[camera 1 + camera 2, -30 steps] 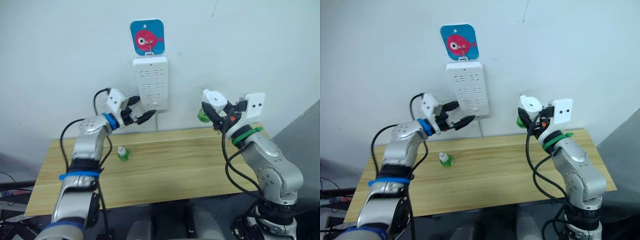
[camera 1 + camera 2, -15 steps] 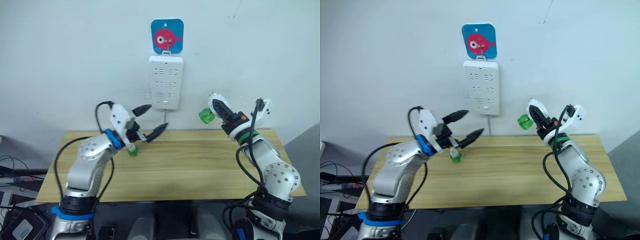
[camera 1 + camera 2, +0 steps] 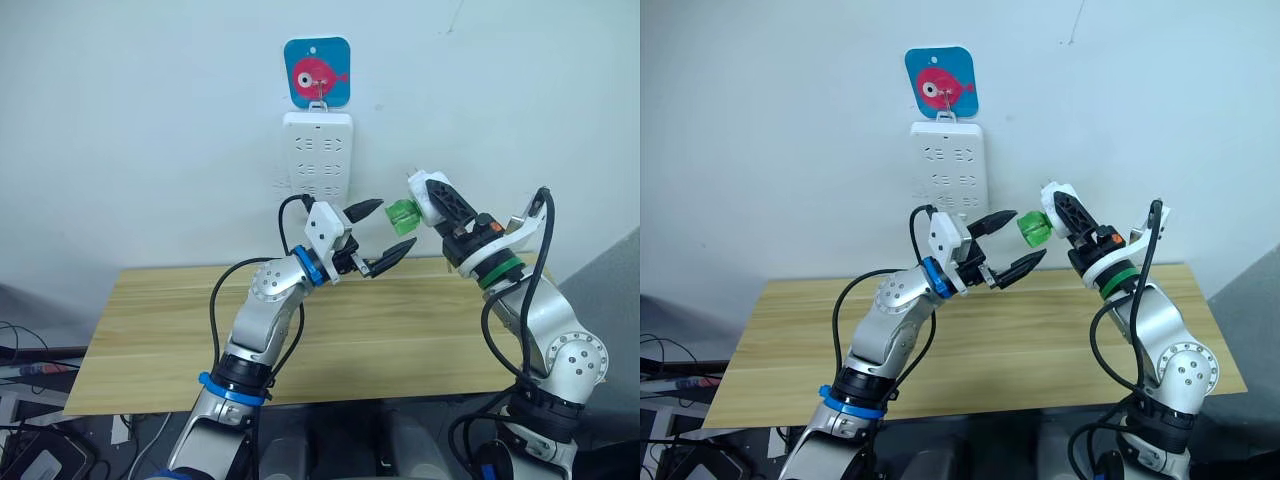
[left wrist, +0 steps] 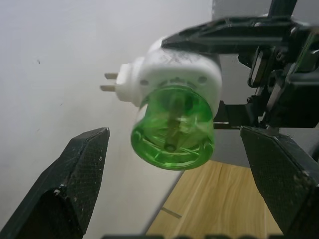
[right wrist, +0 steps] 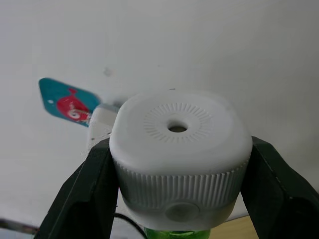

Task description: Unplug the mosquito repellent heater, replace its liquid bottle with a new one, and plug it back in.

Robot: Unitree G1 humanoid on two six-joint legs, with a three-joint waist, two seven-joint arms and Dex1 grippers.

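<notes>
From where I stand, the left gripper (image 3: 376,236) has swung in from its own side of the tabletop (image 3: 150,330) to the middle. Half a second ago it hung well above a small green bottle standing there; now it is a little higher, in front of the wall, its two black fingers (image 4: 65,191) spread wide apart and empty, one to either side of the green bottle (image 3: 402,216) that the other arm offers. The fingers are near that bottle but not touching it.

Behind and above hangs the white power strip (image 3: 316,153) on the wall, nothing plugged into it, under a blue tag with a pink fish (image 3: 317,72). I can read no writing on either.

To the right, the right gripper (image 5: 177,184) has turned the mosquito repellent heater (image 3: 431,197) since a second ago, when the unit sat upright in it with its round top up. Now the heater lies on its side, bottle end toward the left gripper, with the right fingers (image 5: 82,194) clamped on the white body. The left wrist view shows the plug prongs (image 4: 110,82) bare in the air. Faint raised marks on the white shell are too blurred to read.

I judge the unplugging done and the old bottle about to be gripped and unscrewed.
</notes>
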